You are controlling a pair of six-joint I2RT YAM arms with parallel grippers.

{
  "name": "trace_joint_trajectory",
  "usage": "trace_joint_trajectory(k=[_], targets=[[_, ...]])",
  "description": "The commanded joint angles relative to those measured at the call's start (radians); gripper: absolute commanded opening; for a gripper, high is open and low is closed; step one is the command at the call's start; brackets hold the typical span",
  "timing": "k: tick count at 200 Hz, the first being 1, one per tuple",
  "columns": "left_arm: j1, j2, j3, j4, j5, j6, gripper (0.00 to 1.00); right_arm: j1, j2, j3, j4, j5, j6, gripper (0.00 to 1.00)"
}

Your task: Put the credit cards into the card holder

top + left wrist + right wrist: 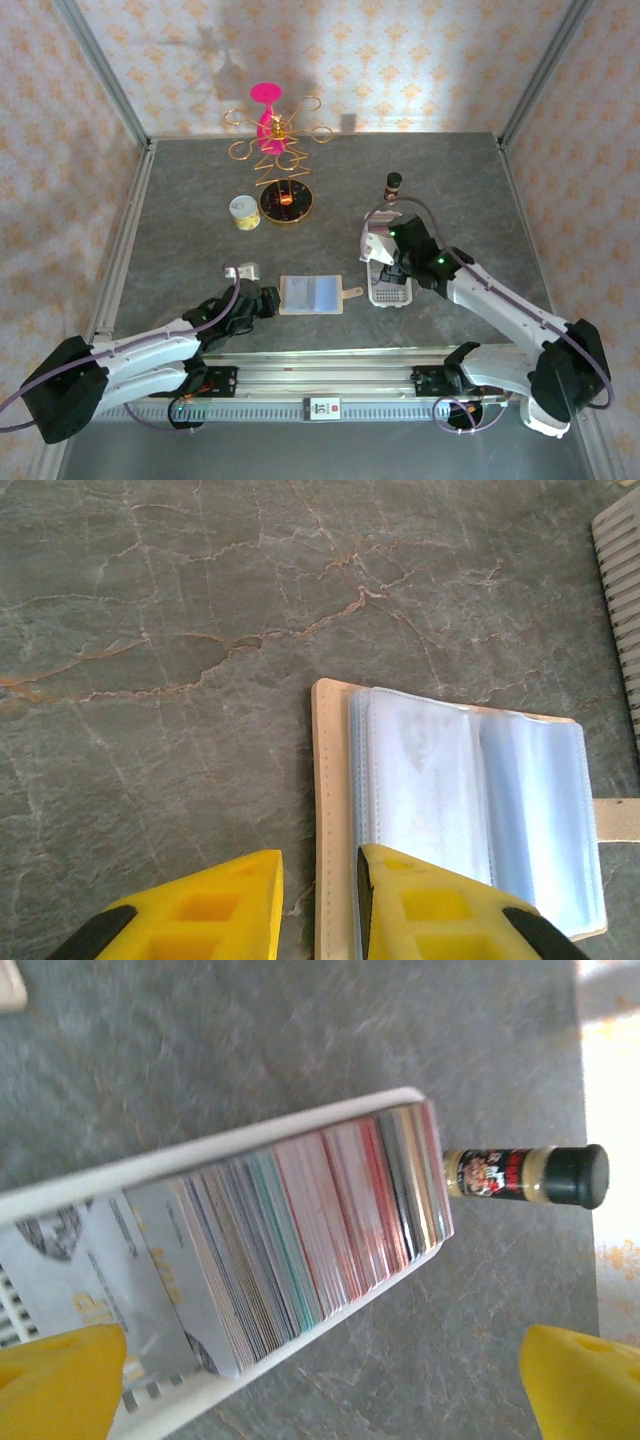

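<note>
Grey veined tabletop (180, 250), enclosed by floral-patterned walls.

Nearest the arm bases, the card holder (312, 295) lies open and flat, pale clear sleeves (470, 790) facing up and snap tab (352, 292) pointing to its right.

The left gripper (318, 880) sits at the holder's left edge. Its yellow fingers (200, 915) stand narrowly apart with the beige border showing in the gap. Nothing is clamped, and whether a finger touches the sleeves cannot be told.

Just right of the holder, beyond the tab, is a long white perforated tray (391, 292). The credit cards (330, 1220) stand on edge in it as a packed row of grey, pinkish, red and teal edges, and one printed grey card leans flatter at the near end.

The right gripper (320, 1385) hovers over this tray with its fingers spread wide apart, holding nothing.

Farther from the holder:
- To its left rear is a small yellow can (244, 212).
- Behind the tray is a dark-capped bottle (393, 185), standing just past the end of the card row in the right wrist view.
- Farthest is a gold wire stand (275, 165) carrying a pink glass (266, 105).
</note>
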Motion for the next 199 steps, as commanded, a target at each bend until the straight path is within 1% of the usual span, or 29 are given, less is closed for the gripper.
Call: trace_joint_trajectory(k=[1, 29, 62, 90, 130, 159, 199], targets=[[-0.002, 0.009, 0.021, -0.006, 0.002, 0.025, 0.27, -0.006, 0.026, 0.012, -0.027, 0.025, -0.120, 1.00], [-0.003, 0.002, 0.010, 0.003, 0.009, 0.021, 0.28, -0.006, 0.112, 0.023, -0.048, 0.015, -0.125, 1.00], [-0.002, -0.008, 0.003, 0.005, 0.007, 0.022, 0.28, 0.000, 0.148, -0.011, -0.008, 0.016, -0.127, 1.00], [-0.002, -0.006, 0.000, 0.007, 0.010, 0.022, 0.29, 0.025, 0.178, -0.027, -0.001, 0.006, -0.117, 1.00], [-0.001, -0.001, -0.004, 0.011, 0.004, 0.023, 0.28, 0.042, 0.211, -0.076, 0.072, 0.046, -0.128, 1.00], [-0.002, 0.002, -0.003, 0.014, 0.003, 0.022, 0.28, 0.051, 0.240, -0.108, 0.162, 0.121, -0.157, 1.00], [-0.001, 0.003, -0.007, 0.015, 0.001, 0.019, 0.28, 0.054, 0.245, -0.124, 0.255, 0.164, -0.165, 1.00]])
